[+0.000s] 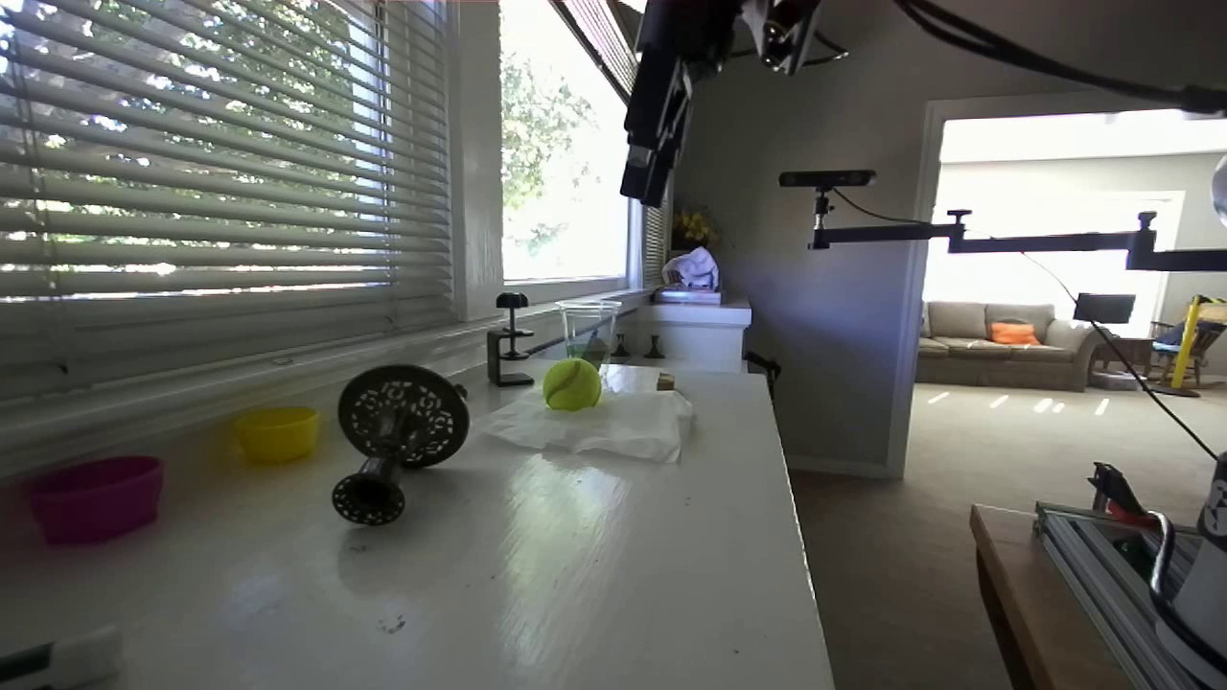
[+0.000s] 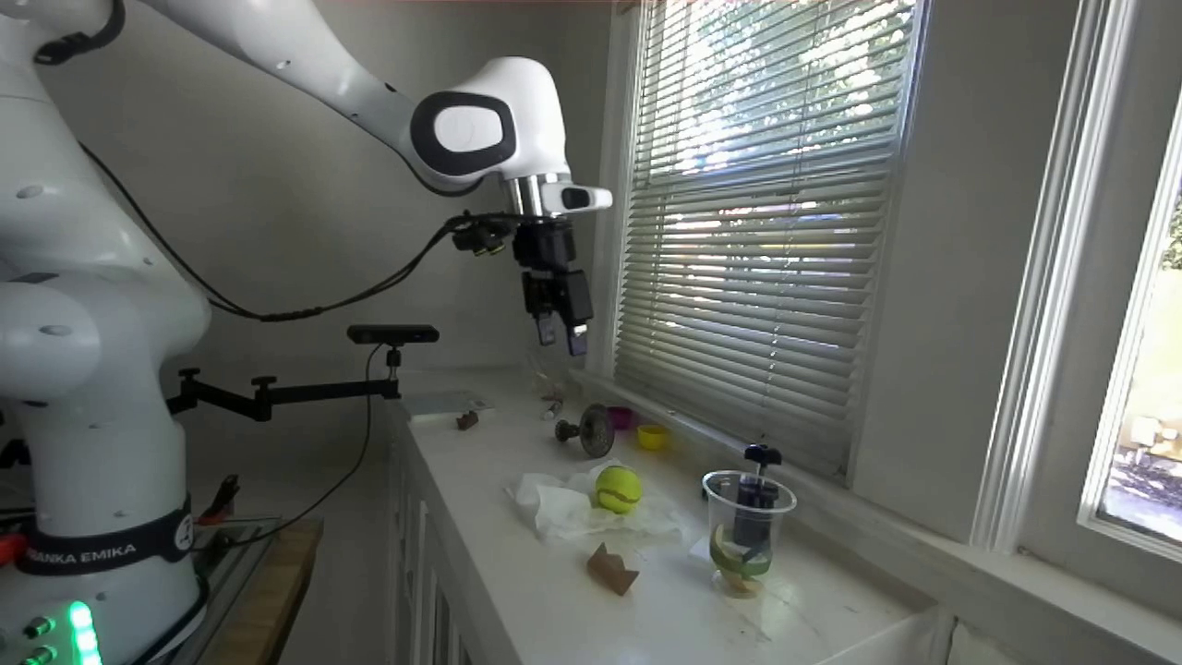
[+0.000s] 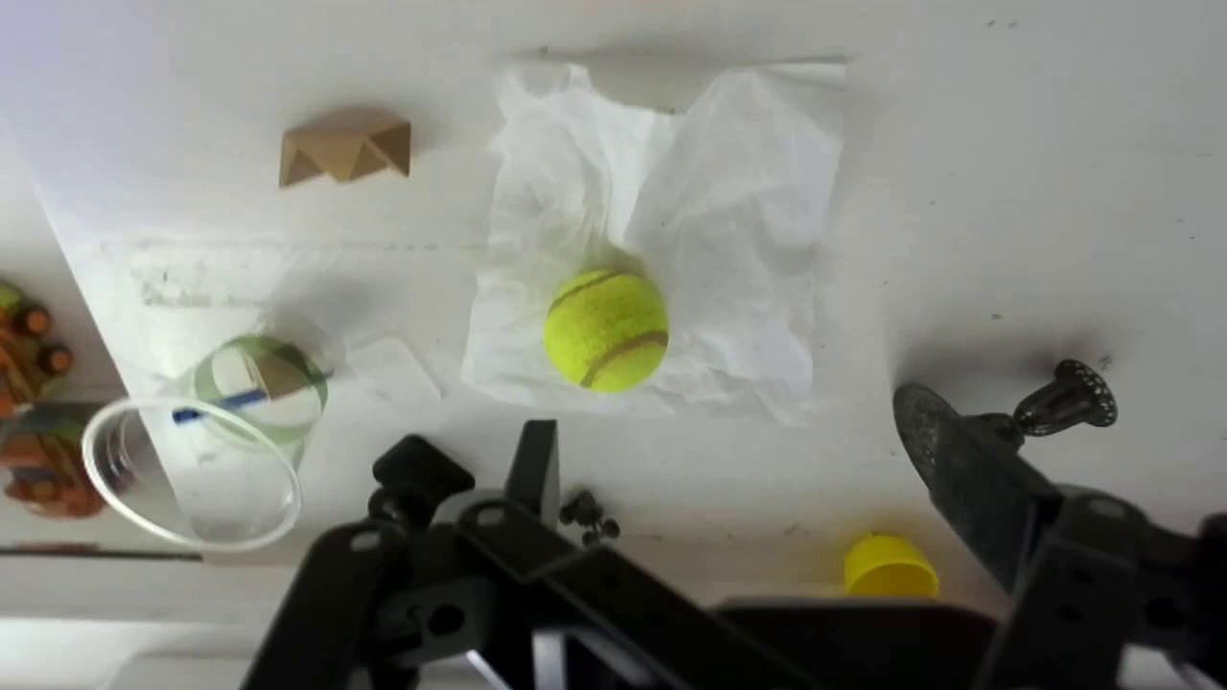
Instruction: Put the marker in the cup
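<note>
On the counter (image 2: 646, 637), the clear cup (image 2: 737, 526) (upright) holds something blue (image 3: 240, 400).

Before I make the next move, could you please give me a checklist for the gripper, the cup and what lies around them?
1. Gripper open and empty: ok.
2. Clear plastic cup upright: ok.
3. Cup free of any marker: cannot tell; the wrist view shows a blue strip through the plastic.
4. Loose marker identified: cannot tell; in an exterior view a small white item beyond the tennis ball may be one.
5. Free space around the cup: not ok, I think; a black C-clamp stands near it.
</note>
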`<state>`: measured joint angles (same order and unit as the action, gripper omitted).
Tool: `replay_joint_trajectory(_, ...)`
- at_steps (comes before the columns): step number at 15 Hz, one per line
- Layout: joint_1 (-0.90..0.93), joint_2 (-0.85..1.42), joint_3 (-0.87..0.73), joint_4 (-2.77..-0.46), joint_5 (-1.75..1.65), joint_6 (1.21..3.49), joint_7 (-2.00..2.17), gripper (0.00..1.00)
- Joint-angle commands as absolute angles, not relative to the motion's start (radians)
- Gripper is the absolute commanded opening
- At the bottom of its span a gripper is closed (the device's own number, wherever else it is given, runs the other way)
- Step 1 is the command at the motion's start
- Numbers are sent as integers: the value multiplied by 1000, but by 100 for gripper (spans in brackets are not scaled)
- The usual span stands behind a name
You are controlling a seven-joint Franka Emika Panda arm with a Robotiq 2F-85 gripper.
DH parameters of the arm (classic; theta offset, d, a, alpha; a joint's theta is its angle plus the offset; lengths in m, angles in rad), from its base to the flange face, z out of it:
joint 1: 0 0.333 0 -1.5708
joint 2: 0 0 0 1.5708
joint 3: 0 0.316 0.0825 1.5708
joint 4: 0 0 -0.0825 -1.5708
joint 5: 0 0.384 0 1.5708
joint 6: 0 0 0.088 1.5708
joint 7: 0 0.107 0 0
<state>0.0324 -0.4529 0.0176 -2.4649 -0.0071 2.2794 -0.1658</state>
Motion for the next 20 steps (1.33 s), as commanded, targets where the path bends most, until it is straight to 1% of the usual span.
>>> replay_joint_trajectory(1,69,-275,-35,-2297,-23,2331,-365,100)
replay_joint_trajectory(4,94,-199,-31,-2205,-9,2342,-505,100)
replay_joint_trajectory(9,158,-210,8,-2162,29,2307,-702,100)
replay_joint_trajectory(15,229,-198,35,-2090,104,2207,-928,100)
replay_joint_trajectory(16,209,-208,53,-2136,57,2257,-843,100)
replay_joint_trajectory(20,214,-208,54,-2113,69,2230,-888,100)
